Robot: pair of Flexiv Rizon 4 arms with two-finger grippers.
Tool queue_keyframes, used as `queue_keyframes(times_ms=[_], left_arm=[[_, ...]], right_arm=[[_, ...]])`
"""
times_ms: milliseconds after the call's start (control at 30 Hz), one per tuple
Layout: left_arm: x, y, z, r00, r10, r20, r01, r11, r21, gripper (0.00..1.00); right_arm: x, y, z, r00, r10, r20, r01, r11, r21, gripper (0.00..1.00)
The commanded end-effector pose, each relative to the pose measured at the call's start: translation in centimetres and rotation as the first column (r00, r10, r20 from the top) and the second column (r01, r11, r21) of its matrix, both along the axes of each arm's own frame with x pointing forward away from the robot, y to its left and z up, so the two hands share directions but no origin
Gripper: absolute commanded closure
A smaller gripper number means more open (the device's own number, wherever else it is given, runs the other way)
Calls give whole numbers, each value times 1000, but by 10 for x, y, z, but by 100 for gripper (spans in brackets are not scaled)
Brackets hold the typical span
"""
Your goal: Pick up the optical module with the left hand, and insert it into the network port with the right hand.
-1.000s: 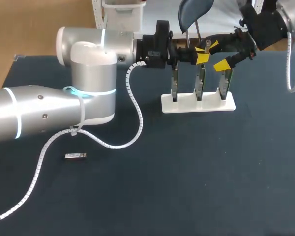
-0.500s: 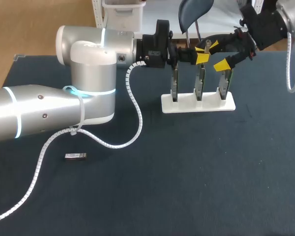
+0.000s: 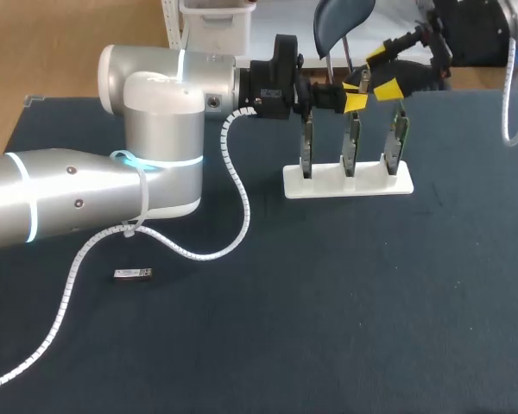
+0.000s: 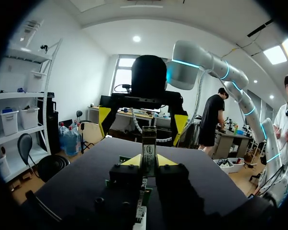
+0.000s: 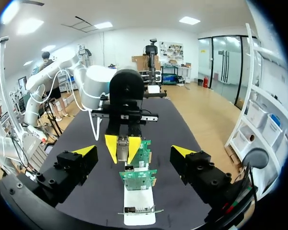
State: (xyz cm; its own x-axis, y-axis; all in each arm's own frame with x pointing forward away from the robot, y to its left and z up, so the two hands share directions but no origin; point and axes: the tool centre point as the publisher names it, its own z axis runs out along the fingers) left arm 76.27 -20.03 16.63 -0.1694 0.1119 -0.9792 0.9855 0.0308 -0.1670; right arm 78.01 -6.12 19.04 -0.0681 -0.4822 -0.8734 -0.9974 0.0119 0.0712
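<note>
Your left gripper (image 3: 356, 97) is clamped narrow on the module (image 4: 149, 147), which sticks out ahead of its tips, just above the middle card (image 3: 351, 147) of the white stand (image 3: 328, 184). Your right gripper (image 3: 382, 72) faces it, spread wide and holding nothing. A small part (image 3: 132, 274) lies on the surface (image 3: 328, 302).

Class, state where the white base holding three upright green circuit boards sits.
In the head view, the white base sits right of middle toward the far side, beneath the left gripper and right gripper.
</note>
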Motion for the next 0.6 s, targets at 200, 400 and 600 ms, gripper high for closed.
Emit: queue_keyframes(times_ms=[200, 400, 600], left_arm=[[2, -1, 0, 1000, -3, -1, 3, 1000, 2, 100], [2, -1, 0, 1000, -3, -1, 3, 1000, 2, 100], [2, -1, 0, 1000, -3, -1, 3, 1000, 2, 100]], right_arm=[[-7, 4, 9, 1000, 25, 13, -25, 1000, 15, 0], [-8, 6, 9, 999, 41, -2, -41, 998, 48, 0], [-10, 10, 6, 998, 55, -13, -54, 997, 57, 0]])
